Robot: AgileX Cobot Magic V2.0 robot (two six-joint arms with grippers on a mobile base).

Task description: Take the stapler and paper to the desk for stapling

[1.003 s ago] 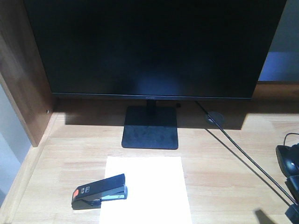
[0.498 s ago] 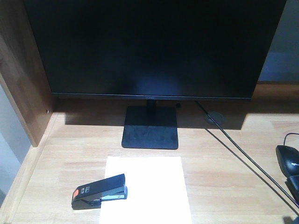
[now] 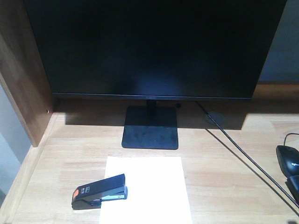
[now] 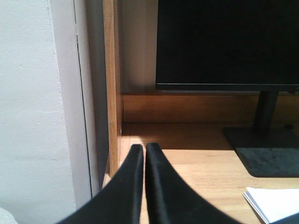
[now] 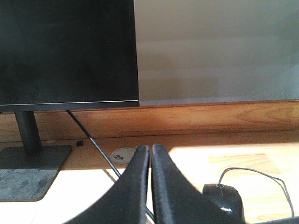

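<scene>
The black stapler [image 3: 99,191] with an orange-red patch lies on the light wood desk [image 3: 224,177], its front end over the left edge of the white paper [image 3: 149,186]. The sheet lies flat in front of the monitor stand. No gripper shows in the front view. In the left wrist view my left gripper [image 4: 142,147] is shut and empty, low over the desk's left side near the wooden side panel, and a corner of the paper [image 4: 275,203] shows at the lower right. My right gripper [image 5: 151,148] is shut and empty above the desk, left of the mouse.
A large black monitor [image 3: 154,46] on a square base [image 3: 150,128] fills the back of the desk. Its cable [image 3: 243,154] runs diagonally from behind the screen past a grommet [image 3: 214,117] to the front right. A black mouse [image 3: 288,158] sits at the right edge. A wooden side panel [image 3: 21,79] bounds the left.
A dark shape and its shadow at the front view's bottom right corner have shrunk and gone out of frame. Stapler and paper have not moved.
</scene>
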